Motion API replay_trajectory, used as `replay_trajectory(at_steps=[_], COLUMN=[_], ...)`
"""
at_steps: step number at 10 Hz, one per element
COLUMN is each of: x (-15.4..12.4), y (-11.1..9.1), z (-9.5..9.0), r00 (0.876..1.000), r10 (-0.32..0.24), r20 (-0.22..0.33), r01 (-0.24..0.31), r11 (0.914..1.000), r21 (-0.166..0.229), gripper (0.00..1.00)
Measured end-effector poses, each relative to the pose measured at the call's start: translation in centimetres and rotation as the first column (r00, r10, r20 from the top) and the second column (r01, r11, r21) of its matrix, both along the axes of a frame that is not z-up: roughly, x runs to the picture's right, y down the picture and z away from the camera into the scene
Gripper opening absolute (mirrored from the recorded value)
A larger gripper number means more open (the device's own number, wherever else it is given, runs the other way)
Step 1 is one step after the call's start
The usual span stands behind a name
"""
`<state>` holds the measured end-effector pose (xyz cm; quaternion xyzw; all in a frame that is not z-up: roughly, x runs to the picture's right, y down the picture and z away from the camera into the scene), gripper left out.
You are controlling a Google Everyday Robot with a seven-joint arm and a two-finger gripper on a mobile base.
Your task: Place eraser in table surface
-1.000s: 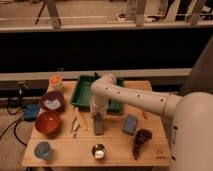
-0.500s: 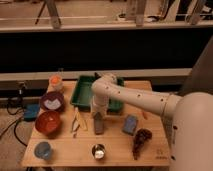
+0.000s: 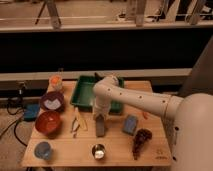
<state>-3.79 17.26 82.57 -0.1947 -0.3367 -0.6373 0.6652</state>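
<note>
The eraser (image 3: 100, 127), a dull grey-brown oblong block, stands on the light wooden table surface (image 3: 117, 149) just in front of the green tray (image 3: 85, 92). My gripper (image 3: 100, 118) hangs straight down from the white arm, directly above the eraser and touching its top end. The light blue block (image 3: 130, 124) lies to the right of the eraser. The dark red-brown lumpy cluster (image 3: 141, 138) lies further right, near the front.
A red bowl (image 3: 48, 122) and a purple bowl (image 3: 52, 100) sit at the left, with an orange-topped cup (image 3: 55, 81) behind. A blue cup (image 3: 44, 149) and a small metal cup (image 3: 99, 151) stand near the front edge. Thin utensils (image 3: 76, 122) lie left of the eraser.
</note>
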Motion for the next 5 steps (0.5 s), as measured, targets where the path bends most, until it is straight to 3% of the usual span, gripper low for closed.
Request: replay_trajectory(at_steps=[2, 5], x=[0.43, 0.54], y=[0.22, 0.36], z=[-0.16, -0.19], r00=[1.0, 1.0], r10=[0.001, 0.004], r20=[-0.006, -0.007], r01=[-0.001, -0.004], r11=[1.0, 1.0], r21=[-0.002, -0.003], gripper=[0.76, 0.8])
